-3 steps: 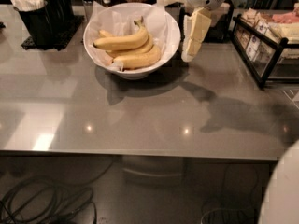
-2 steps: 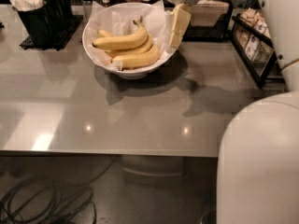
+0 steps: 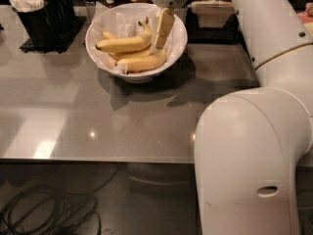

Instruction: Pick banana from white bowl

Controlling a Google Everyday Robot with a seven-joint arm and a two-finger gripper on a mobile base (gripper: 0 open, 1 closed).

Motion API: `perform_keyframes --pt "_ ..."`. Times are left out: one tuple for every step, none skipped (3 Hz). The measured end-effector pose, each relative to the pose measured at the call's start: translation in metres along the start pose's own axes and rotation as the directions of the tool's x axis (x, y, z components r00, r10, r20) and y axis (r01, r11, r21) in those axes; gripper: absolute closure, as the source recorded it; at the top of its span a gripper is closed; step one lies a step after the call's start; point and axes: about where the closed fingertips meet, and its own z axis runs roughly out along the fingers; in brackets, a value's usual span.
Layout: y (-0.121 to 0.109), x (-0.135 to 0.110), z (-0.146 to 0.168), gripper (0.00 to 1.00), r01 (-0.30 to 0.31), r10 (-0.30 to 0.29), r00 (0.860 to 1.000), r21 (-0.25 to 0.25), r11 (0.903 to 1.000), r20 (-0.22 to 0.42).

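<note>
The white bowl (image 3: 178, 48), lined with crinkled white paper, stands at the back middle of the grey table (image 3: 73, 111). In it lie several yellow bananas. The banana (image 3: 122, 44), long and curved with a dark upturned stem, lies on top of the pile. My gripper (image 3: 160, 39) hangs down from the white wrist over the bowl's right half. It is above the stem end of the banana, not touching it. Its tips hide part of the bananas beneath.
A black cutlery holder (image 3: 45, 19) with white cutlery stands at the back left. A box of tan items (image 3: 211, 9) sits behind the bowl to the right. My large white arm (image 3: 249, 151) fills the right foreground. The table's front edge (image 3: 98, 159) runs across; cables (image 3: 44, 214) lie on the floor.
My gripper has moved left from beside the bowl's right rim to over the bowl, above the long banana's stem end. The arm now fills the right side.
</note>
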Motion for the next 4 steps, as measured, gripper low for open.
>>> perform_keyframes --pt "-0.017 0.002 0.057 0.00 0.018 -0.013 0.998 -0.069 0.9974 0.061" --pt "-0.026 0.002 0.061 0.00 0.015 -0.012 0.998 -0.039 0.9991 0.065" --pt "-0.033 0.000 0.066 0.13 0.014 -0.012 0.997 -0.019 0.9997 0.070" --pt "-0.038 -0.001 0.070 0.32 0.012 -0.012 0.997 -0.005 0.9999 0.074"
